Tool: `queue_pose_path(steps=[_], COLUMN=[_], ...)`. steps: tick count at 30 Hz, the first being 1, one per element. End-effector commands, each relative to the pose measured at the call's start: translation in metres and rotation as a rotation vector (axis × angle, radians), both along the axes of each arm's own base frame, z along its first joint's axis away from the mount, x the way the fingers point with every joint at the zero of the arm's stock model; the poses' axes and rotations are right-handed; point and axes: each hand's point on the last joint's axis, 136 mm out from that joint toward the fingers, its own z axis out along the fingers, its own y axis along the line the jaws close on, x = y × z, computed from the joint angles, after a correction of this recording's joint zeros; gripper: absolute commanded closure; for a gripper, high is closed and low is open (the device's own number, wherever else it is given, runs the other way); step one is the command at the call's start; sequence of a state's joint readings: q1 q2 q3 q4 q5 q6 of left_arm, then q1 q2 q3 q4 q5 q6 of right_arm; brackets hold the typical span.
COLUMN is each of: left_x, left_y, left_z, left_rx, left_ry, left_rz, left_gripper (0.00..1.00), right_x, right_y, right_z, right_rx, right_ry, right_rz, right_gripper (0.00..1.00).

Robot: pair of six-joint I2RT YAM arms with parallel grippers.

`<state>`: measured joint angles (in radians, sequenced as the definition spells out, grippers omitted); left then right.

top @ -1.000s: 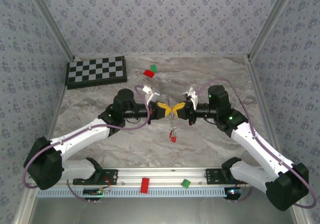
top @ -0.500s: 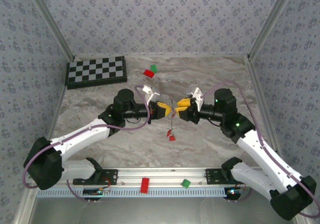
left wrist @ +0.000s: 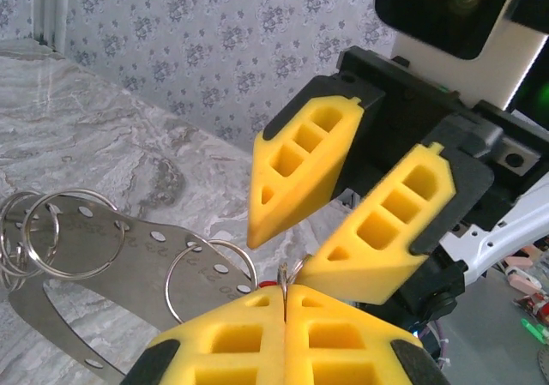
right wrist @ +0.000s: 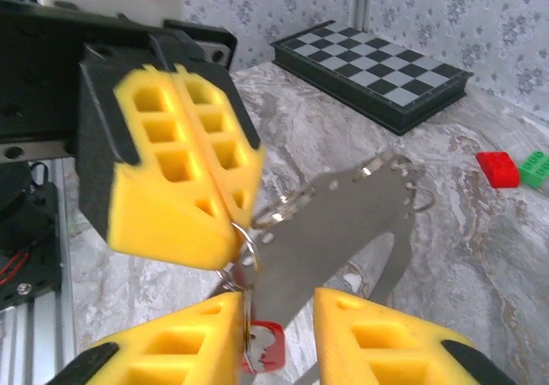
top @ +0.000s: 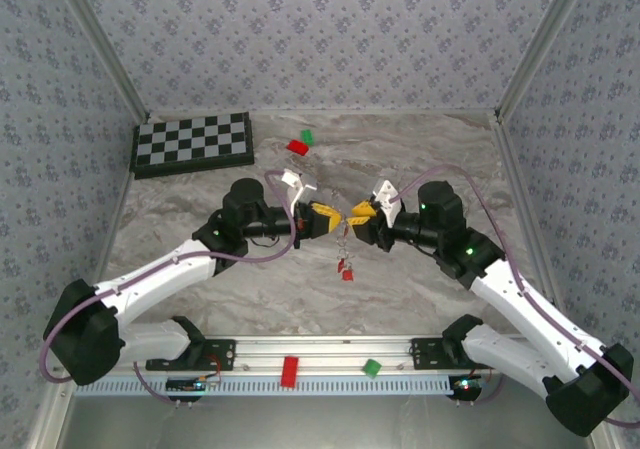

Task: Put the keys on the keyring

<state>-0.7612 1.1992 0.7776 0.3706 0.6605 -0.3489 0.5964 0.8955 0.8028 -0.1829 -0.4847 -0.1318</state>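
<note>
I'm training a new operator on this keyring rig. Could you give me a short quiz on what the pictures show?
1. True or false: the left claw is shut on a ring of the keyring.
2. Where is the red key?
A. On the chessboard
B. Hanging from the keyring
C. Beside the green block
3. Fill in: the right claw has its jaws ____.

Key: 1 true; 2 B; 3 open.
</note>
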Motion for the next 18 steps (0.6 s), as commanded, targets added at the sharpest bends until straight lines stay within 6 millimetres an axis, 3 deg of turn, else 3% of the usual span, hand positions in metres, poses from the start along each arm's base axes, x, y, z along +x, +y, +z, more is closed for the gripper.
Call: queue_pose_path(steps=[1,6,18], left_x=[-0.004,-0.001,0.006], left_y=[0.002,0.004,0.003], left_z=[0.032,0.034,0.040], left_rx=[-0.074,-0.081,-0.146], left_ry=[-0.087,-0.089,-0.069], left_rz=[-0.004,0.018,0.060], left_gripper=[1.00,1.00,1.00], right_x=[0.000,-0.005,-0.022], right_y=[-0.002,0.001,0.019], right_z=[0.000,0.000,-0.009], right_rx=[-0.018,-0.022,-0.041], right_ry=[-0.021,-0.020,-0.011], right_rz=[-0.017,0.006,0.075], right_gripper=[0.82,1.00,1.00])
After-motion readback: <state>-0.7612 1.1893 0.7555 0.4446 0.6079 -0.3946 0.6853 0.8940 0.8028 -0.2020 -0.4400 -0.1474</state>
